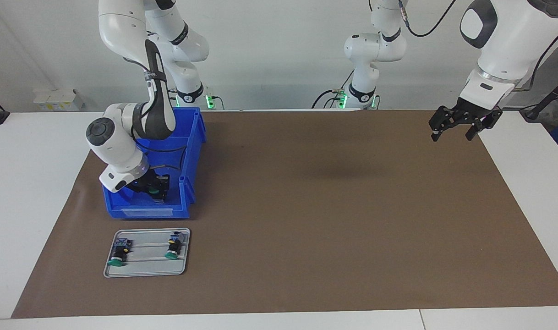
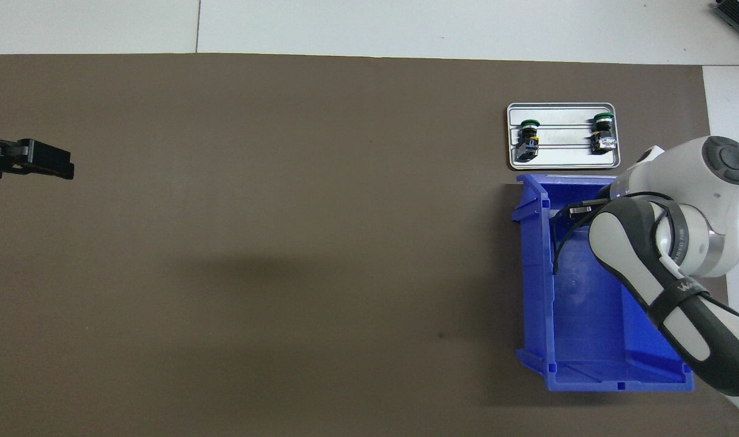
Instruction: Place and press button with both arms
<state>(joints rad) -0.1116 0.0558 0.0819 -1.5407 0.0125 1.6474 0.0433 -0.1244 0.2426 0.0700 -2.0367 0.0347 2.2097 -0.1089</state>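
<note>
White tabletop (image 1: pixel 41 192), bare at edges. Brown mat (image 1: pixel 334 206) covering most of tabletop. Blue plastic bin (image 1: pixel 189 183), open-topped, on mat toward right arm's end. Grey metal tray (image 1: pixel 146 268), ridged, just beside bin, farther from robots.

Bright, even light from above fills both views. On the brown mat (image 1: pixel 306 206) lie only soft, diffuse shadows, one broad faint patch near its middle and a darker one beside the blue bin (image 2: pixel 588 315). The glossy white arms carry mild highlights. Focus is sharp throughout, without noticeable edge distortion.
</note>
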